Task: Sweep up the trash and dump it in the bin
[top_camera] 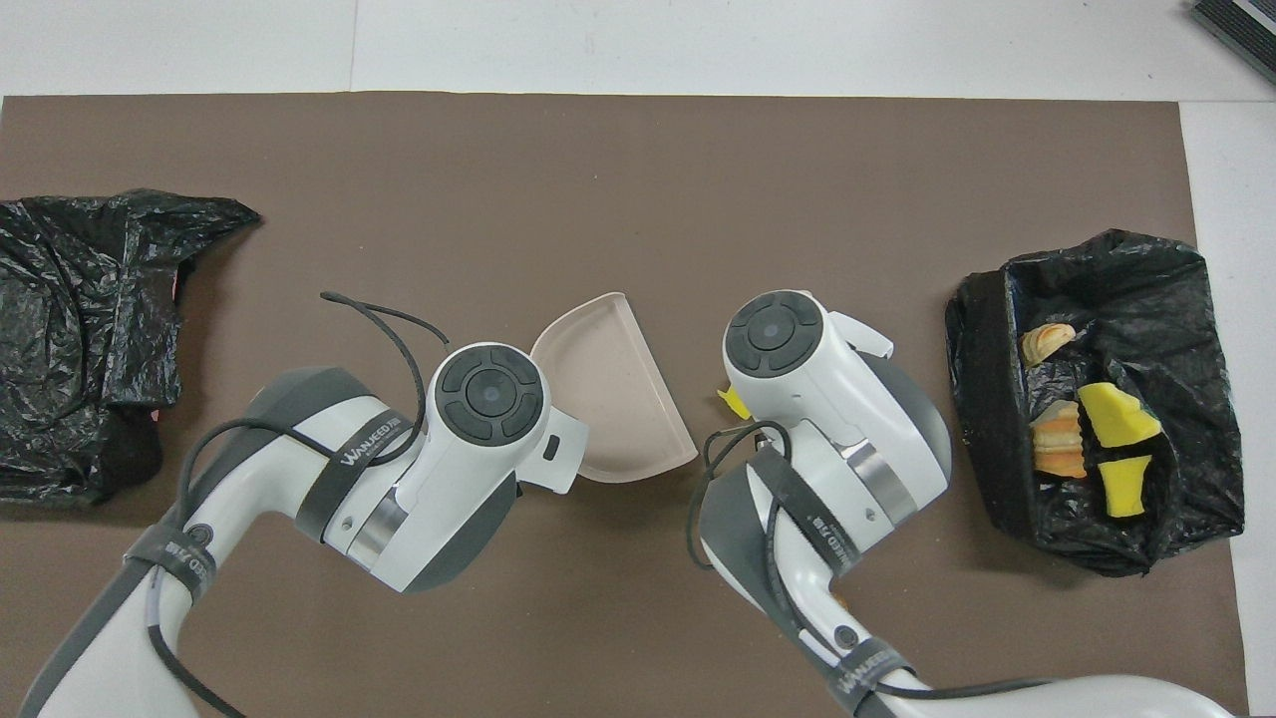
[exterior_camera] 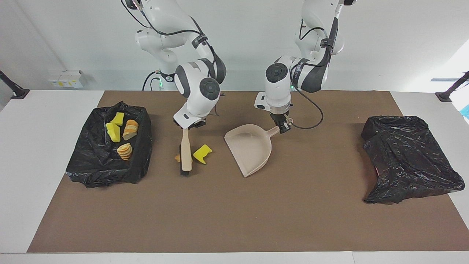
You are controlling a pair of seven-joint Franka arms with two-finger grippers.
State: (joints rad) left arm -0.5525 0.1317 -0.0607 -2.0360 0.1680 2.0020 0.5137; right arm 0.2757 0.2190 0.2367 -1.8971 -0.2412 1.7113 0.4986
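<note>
My right gripper is shut on the handle of a wooden brush whose bristles rest on the brown mat. A yellow piece of trash lies against the brush on the dustpan's side; a small tan lump lies on its bin side. My left gripper is shut on the handle of the beige dustpan, which sits tilted on the mat with its mouth toward the brush. In the overhead view the dustpan shows between both wrists, and only a sliver of the yellow piece shows. The black-lined bin holds several pieces.
A crumpled black bag lies at the left arm's end of the mat, also visible from overhead. The bin stands at the right arm's end. White table borders the mat on three sides.
</note>
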